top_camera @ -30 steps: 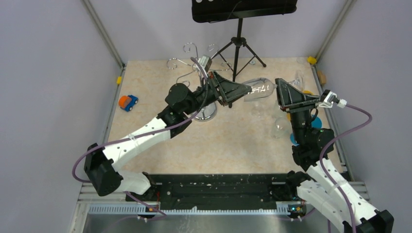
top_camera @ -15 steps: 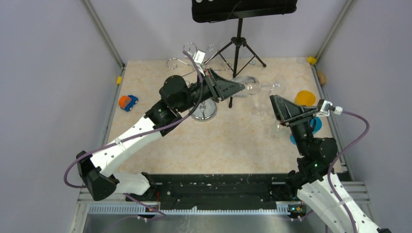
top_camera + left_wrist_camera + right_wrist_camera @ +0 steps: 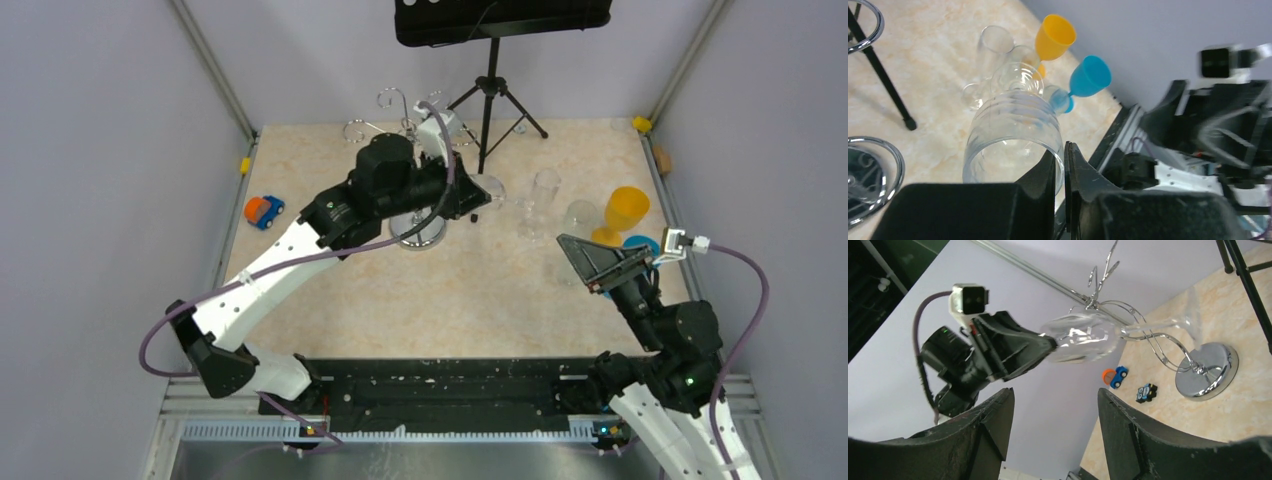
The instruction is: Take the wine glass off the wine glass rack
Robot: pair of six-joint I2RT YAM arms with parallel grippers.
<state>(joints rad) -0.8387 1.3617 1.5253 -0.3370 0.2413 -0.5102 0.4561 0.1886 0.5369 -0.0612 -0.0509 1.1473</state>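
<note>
Toward the far edge of the desk (image 3: 480, 300), left of its middle, stands the chrome wine glass rack (image 3: 420, 234) on its round domed base, its curled wire hooks spreading from the top of the post. The left tool (image 3: 1063, 152) is pinched tight on the rim of the clear wine glass (image 3: 1013, 135), one finger inside the bowl and one outside. The glass lies on its side in the air, above the desk and to the right of the rack's post, with its stem and foot pointing toward the right edge. From the right wrist view the stem crosses in front of the wire hooks; whether it touches them cannot be told.

The right tool (image 3: 1054, 400) hangs over the right side of the desk with its fingers spread wide and nothing between them. Near the right edge stand a yellow goblet (image 3: 625, 210), a blue goblet (image 3: 1089, 75) and two clear glasses (image 3: 545, 195). A black tripod stand (image 3: 488, 90) rises at the far edge, just right of the rack. An orange and blue toy car (image 3: 263, 211) sits near the left edge.
</note>
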